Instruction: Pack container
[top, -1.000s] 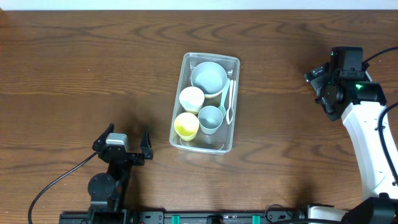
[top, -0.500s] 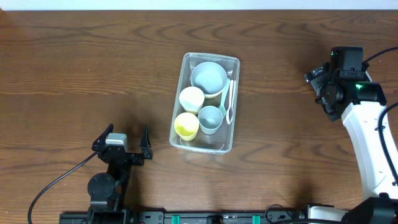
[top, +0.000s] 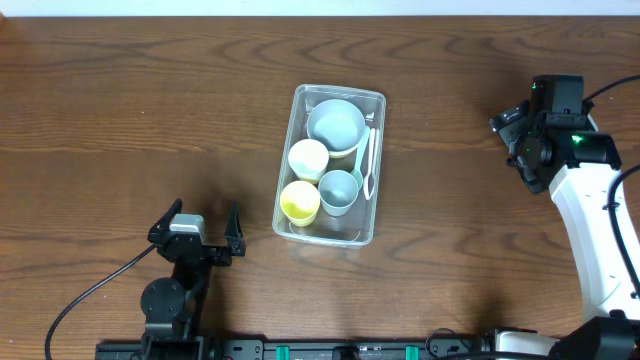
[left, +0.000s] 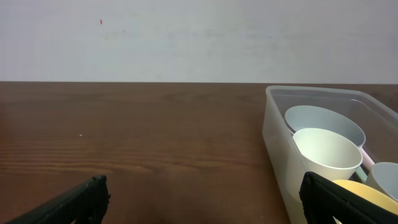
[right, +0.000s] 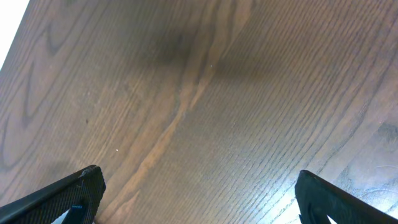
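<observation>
The container (top: 296, 110) is a clear rectangular tub in the middle of the table. It holds a pale blue bowl (top: 336, 124), a cream cup (top: 308, 158), a yellow cup (top: 299, 201), a blue-grey cup (top: 339, 190) and a white spoon (top: 368, 160). The left wrist view shows its near wall (left: 278, 149) at the right. My left gripper (top: 200, 222) is open and empty, raised at the front left, to the left of the container. My right gripper (top: 512, 135) is open and empty at the far right, over bare wood (right: 199, 112).
The table is dark brown wood (top: 150, 110). A white wall (left: 186, 37) stands beyond its far edge. A black cable (top: 90, 295) runs from the left arm at the front edge.
</observation>
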